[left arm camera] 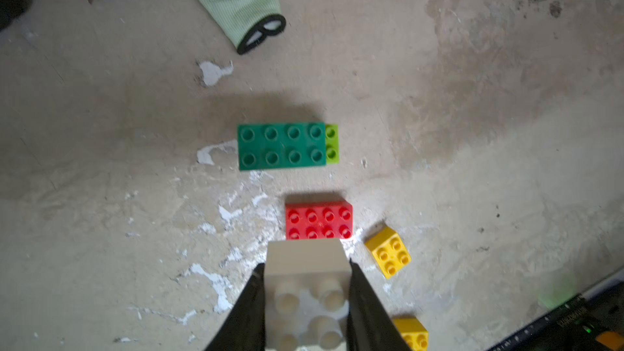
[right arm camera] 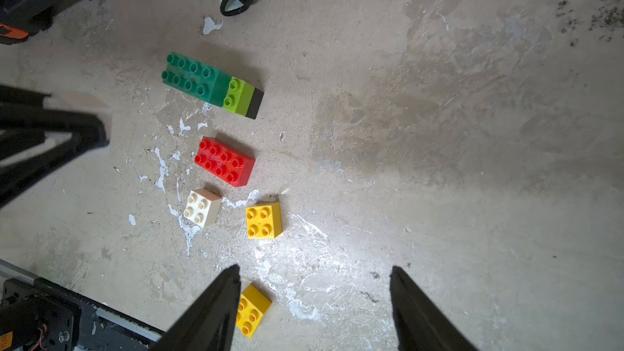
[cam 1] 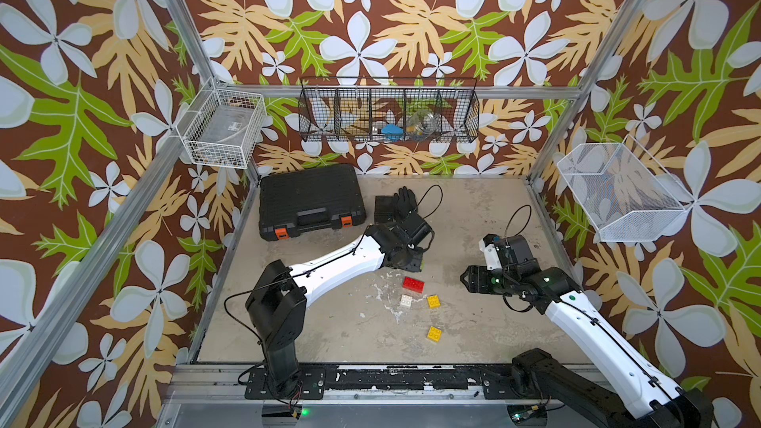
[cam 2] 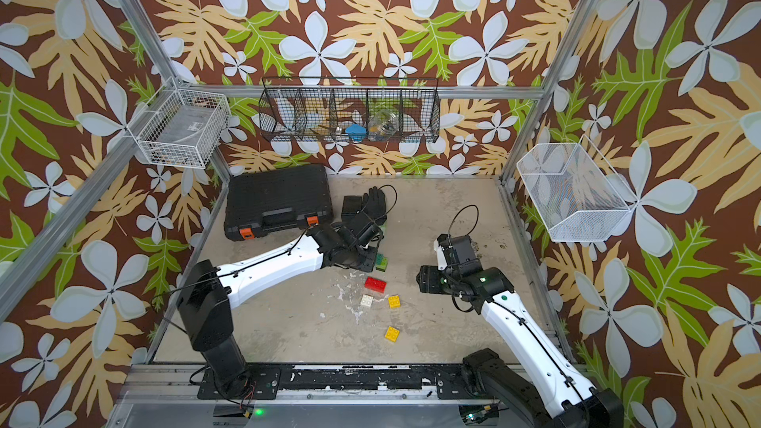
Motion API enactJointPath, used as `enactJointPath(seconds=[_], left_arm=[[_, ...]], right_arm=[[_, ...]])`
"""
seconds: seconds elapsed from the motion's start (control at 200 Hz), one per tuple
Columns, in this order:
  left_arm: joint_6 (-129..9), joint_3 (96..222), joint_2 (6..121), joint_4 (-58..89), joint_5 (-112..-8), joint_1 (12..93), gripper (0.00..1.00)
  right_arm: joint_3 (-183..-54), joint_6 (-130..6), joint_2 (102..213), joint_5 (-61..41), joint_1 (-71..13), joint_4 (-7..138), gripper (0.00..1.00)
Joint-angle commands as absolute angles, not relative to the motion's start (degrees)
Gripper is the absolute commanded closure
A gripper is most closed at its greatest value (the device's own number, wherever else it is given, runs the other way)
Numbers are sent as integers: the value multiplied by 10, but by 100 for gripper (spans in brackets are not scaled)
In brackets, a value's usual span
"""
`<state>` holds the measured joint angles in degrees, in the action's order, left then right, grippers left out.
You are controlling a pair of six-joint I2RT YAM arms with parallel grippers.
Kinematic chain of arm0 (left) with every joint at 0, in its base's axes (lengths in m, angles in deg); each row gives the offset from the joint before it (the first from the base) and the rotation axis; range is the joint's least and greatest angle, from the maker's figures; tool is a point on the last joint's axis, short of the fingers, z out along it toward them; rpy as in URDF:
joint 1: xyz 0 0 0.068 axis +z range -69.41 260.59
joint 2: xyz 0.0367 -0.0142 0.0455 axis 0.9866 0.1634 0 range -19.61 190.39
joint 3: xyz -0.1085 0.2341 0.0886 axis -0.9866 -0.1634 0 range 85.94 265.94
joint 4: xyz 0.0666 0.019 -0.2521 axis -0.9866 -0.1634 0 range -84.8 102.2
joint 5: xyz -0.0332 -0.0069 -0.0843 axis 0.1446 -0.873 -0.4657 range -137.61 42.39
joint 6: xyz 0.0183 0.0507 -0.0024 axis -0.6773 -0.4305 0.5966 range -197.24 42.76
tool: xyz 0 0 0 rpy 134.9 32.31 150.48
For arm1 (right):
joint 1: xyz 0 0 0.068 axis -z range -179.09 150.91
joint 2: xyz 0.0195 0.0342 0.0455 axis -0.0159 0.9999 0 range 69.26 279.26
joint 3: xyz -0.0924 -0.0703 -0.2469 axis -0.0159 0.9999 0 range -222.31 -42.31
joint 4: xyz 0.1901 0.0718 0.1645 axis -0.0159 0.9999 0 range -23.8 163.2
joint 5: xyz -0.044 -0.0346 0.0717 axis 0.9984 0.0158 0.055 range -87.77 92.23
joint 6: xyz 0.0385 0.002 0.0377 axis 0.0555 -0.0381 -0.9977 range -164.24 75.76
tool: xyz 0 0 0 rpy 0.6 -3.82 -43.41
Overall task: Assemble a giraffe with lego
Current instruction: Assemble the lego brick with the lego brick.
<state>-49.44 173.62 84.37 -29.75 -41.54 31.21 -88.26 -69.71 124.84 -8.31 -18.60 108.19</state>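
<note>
Studs-up, dark green brick (right arm camera: pixel 190 77) caps lime brick (right arm camera: pixel 236 96) over black brick (right arm camera: pixel 255 104).

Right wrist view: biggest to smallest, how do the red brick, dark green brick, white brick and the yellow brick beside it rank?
1. long red studded plastic brick and long dark green studded brick, alike.
2. square white brick and square yellow brick, alike.

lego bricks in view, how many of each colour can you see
dark green long plastic brick: 1
lime green square plastic brick: 1
black plastic brick, only its edge showing under the lime one: 1
red long plastic brick: 1
white square plastic bricks: 2
yellow square plastic bricks: 2
total: 8
</note>
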Motion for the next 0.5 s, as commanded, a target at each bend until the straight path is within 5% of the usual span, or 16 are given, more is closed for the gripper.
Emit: enactJointPath(seconds=[0.0, 0.495], left_arm=[[-557, 1777, 879, -341, -410, 331, 82], [-635, 1807, 935, -309, -441, 363, 83]], right_arm=[[-886, -695, 1251, -86, -186, 1077, 28], [-902, -689, 1268, -73, -185, 1084, 28]])
